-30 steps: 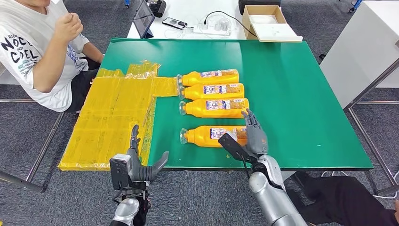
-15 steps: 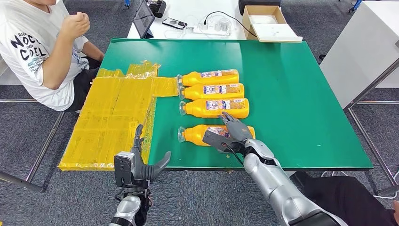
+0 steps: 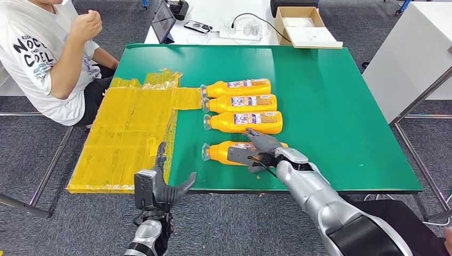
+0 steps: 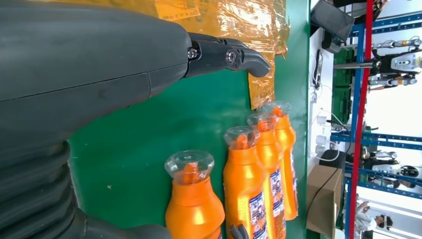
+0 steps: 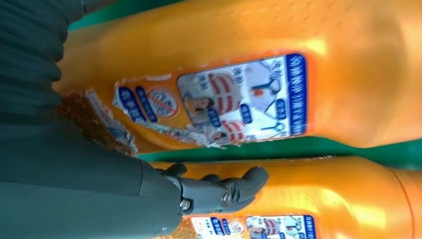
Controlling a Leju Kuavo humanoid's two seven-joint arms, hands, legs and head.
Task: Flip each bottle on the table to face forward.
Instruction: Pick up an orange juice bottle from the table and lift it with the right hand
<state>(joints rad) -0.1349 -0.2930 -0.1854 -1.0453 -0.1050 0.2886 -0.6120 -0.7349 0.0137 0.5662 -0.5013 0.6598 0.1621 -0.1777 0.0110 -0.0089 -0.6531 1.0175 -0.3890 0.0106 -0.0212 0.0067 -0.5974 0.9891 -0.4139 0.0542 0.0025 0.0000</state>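
Right hand (image 3: 255, 151) lies curled over the nearest bottle (image 3: 226, 153) at lower centre of frame, grip unconfirmed; left hand (image 3: 165, 184) spread, idle; a partial hold risks rolling it into the next bottle (image 3: 243, 122).

Right hand (image 5: 149, 191) fingers on an orange bottle (image 5: 318, 191), another labelled orange bottle (image 5: 239, 74) just beside
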